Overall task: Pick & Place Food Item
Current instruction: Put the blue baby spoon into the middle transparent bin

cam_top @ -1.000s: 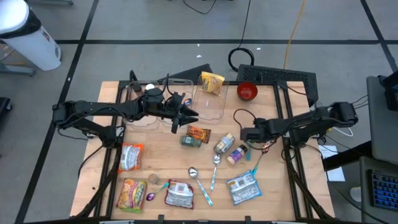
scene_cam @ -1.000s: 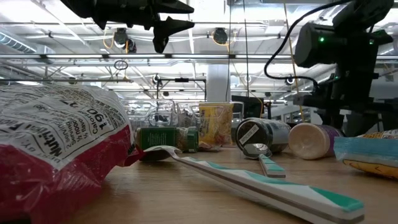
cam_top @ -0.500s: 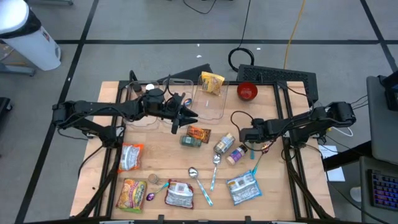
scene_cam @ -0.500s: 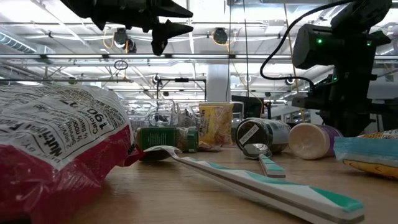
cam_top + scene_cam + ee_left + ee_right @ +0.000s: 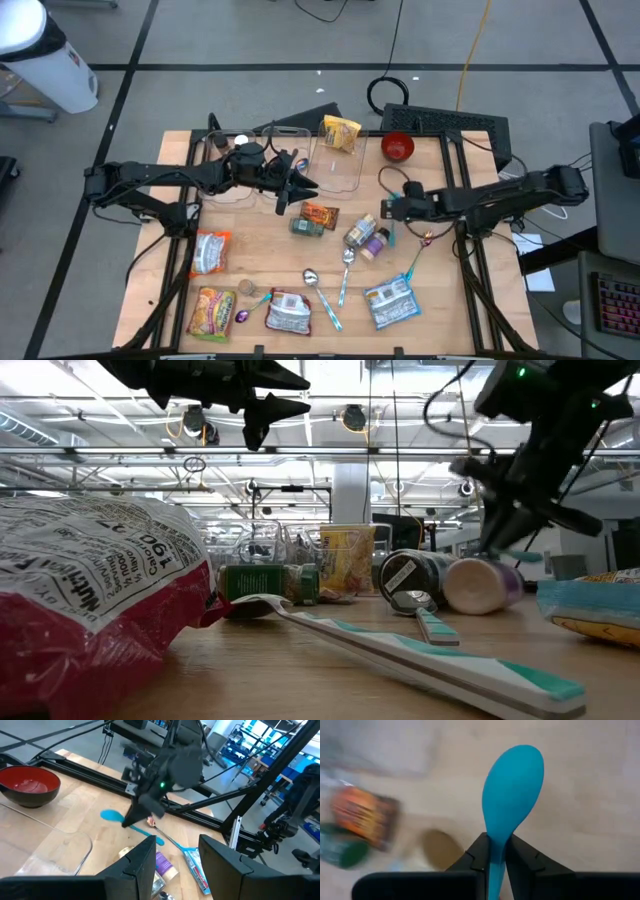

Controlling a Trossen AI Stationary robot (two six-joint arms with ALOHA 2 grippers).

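Observation:
A blue plastic spoon (image 5: 514,785) hangs above the table's right middle, with my right gripper (image 5: 385,209) shut on it. The left wrist view shows its bowl (image 5: 108,815) sticking out past the fingers. My left gripper (image 5: 300,188) is open in the air over the near edge of a clear tray (image 5: 345,178) and holds nothing. An orange snack packet (image 5: 320,215), a green tin (image 5: 305,228) and two jars (image 5: 360,234) lie on the table between the grippers. A yellow bag (image 5: 341,132) leans at the tray's far edge. My right gripper pinches the spoon's neck (image 5: 496,845), just behind the bowl, between its two fingers (image 5: 479,852). The fingers come slanting down from the table's right side and lie across the spoon. The spoon is lifted clear of the table, bowl foremost.
A red bowl (image 5: 398,147) stands at the far right. Snack packets (image 5: 212,250), metal spoons (image 5: 345,262), a small purple and teal spoon and a blue-white pouch (image 5: 390,302) lie across the near half. A keyboard (image 5: 445,122) sits beyond the far edge.
My right gripper has risen and moved a little toward the table's left, tipping from steeply downward to a shallower slant. The blue spoon has come up with it, clear of the table.

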